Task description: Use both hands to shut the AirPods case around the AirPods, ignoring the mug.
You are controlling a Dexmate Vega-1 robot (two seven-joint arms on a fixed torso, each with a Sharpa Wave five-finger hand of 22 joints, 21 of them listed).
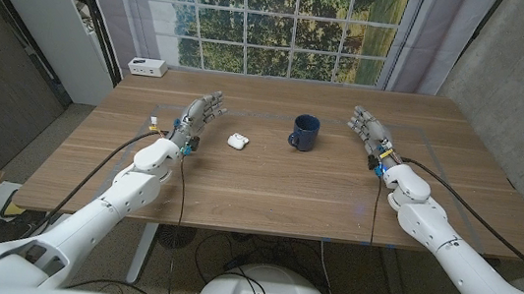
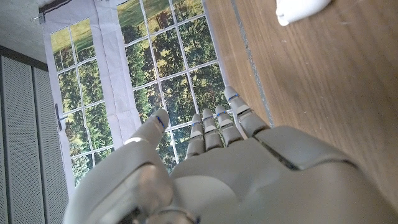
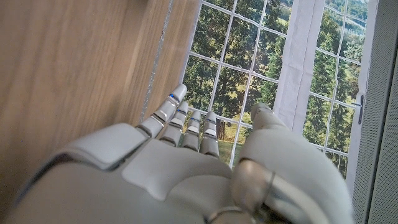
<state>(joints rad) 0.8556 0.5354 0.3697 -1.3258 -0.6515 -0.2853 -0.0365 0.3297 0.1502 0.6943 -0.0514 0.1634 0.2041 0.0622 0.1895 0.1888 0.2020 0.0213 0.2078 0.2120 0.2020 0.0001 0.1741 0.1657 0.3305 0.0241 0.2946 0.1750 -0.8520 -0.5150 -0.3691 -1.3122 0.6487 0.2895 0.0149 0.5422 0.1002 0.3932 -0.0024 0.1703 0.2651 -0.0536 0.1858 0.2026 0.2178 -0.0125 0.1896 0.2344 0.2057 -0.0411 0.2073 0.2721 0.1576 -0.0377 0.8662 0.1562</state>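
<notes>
Nothing is held yet: case (image 1: 237, 141) sits untouched at frame centre-left, between spread, empty left hand (image 1: 198, 118) and right hand (image 1: 371, 132).

AirPods case (image 1: 237, 141) too small to tell lid position.

A small white AirPods case (image 1: 237, 141) lies on the wooden table (lid state too small to tell).

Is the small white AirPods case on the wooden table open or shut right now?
Cannot tell. In the head view the small white AirPods case is too small to show its lid; the left wrist view catches only its edge. Neither hand touches it.
</notes>
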